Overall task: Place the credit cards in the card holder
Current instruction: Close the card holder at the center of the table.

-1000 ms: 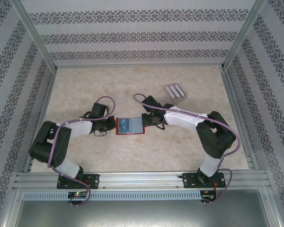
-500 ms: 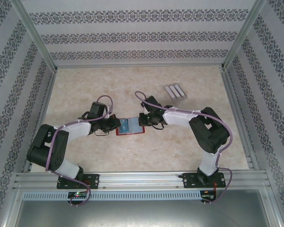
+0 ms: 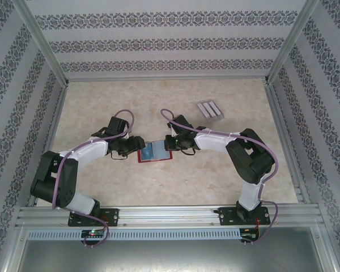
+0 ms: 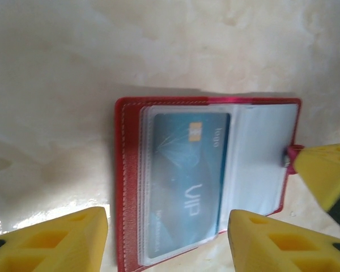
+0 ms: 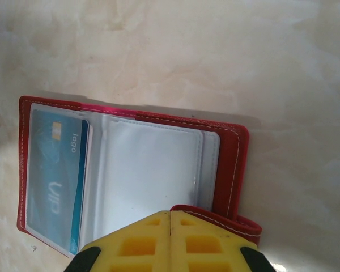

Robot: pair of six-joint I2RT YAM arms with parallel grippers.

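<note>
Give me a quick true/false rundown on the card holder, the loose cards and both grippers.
1. The card holder lies open on the table. True.
2. All its pockets are empty. False: a blue card sits in one pocket.
3. The left gripper is shut. False: its fingers stand apart, open, over the holder's edge.
4. The three grey credit cards lie apart from the holder, further back on the right. True.
5. The right gripper is shut, its tips at the holder's snap tab. True.

The top camera looks down from above and behind the arm bases, far enough to take in the whole table (image 3: pixel 102 102). Both wrist cameras look steeply down from close range; all three views share the open wallet (image 4: pixel 252 164).
</note>
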